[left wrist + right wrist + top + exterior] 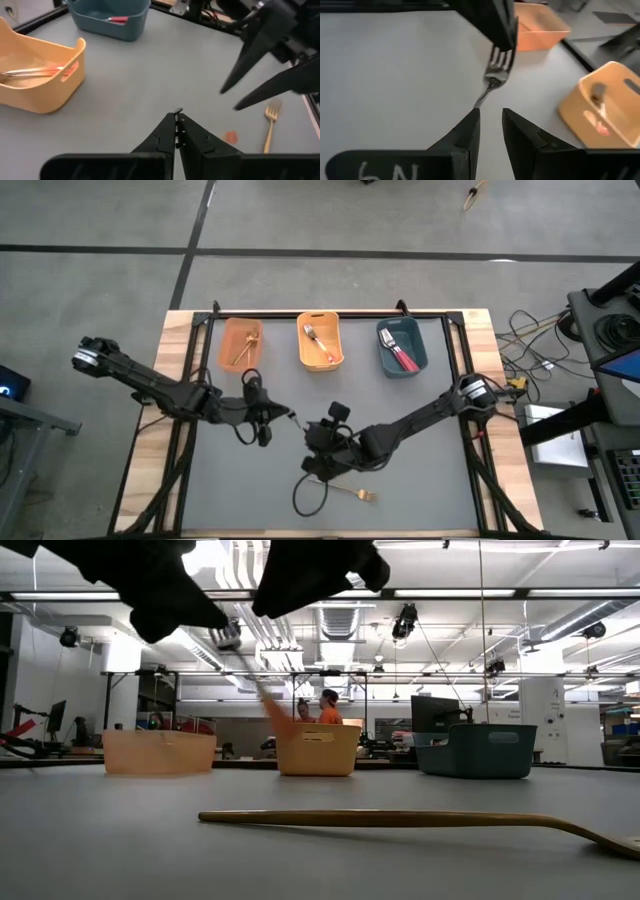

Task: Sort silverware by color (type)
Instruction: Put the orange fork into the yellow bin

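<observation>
A fork with silver tines and an orange handle hangs over the middle of the table from my left gripper, which is shut on it. My right gripper stands open just to its right, with nothing between its fingers. The fork's neck runs down to one of those fingertips. A gold fork lies flat on the table near the front edge, below my right gripper. My left gripper pinches the fork's tine end between its shut fingers, slanting down from the table's left. The fork hangs tilted below the fingers, clear of the table, with its orange handle end lowest. My right gripper: whether its fingertip touches the fork's neck, I cannot tell.
Three bins stand in a row at the far edge. A peach one holds a gold fork, an orange one an orange-handled fork, and a blue one red-pink-handled forks. A black frame borders the mat, and a cable loop hangs from my right arm.
</observation>
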Robot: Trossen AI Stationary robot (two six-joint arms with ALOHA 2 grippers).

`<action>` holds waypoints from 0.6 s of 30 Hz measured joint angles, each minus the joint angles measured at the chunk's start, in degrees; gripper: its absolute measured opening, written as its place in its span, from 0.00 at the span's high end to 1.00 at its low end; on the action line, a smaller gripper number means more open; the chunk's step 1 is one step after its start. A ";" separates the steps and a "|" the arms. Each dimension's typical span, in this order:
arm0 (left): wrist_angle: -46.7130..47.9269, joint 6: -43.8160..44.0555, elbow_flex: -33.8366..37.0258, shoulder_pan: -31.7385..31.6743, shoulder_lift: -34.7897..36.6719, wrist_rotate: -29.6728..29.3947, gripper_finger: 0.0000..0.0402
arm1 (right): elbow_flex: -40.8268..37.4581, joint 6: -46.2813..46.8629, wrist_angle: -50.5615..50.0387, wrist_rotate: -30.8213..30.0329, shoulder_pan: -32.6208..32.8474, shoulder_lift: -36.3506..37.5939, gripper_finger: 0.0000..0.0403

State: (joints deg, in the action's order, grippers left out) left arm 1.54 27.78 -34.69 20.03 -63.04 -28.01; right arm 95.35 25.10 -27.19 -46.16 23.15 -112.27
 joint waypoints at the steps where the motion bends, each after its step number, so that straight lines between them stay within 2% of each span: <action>1: 0.06 0.20 -0.24 0.00 0.00 -0.51 1.00 | 0.00 0.01 0.07 -0.46 -0.43 0.00 0.82; 8: 2.69 0.49 -2.79 -0.38 -0.77 -6.81 1.00 | 0.00 0.26 1.24 -0.56 -2.74 0.00 0.82; 14: 3.76 -0.68 -4.16 -0.56 -0.88 -7.68 1.00 | 0.00 0.84 1.61 -0.35 -4.08 0.00 0.81; 18: 4.64 -1.41 -4.68 -0.66 -1.01 -8.36 1.00 | 0.00 1.35 2.75 -0.03 -4.31 0.00 0.75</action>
State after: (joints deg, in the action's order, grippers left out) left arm 6.19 26.37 -39.37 19.38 -64.05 -36.37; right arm 95.35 26.44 -24.43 -46.19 18.83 -112.27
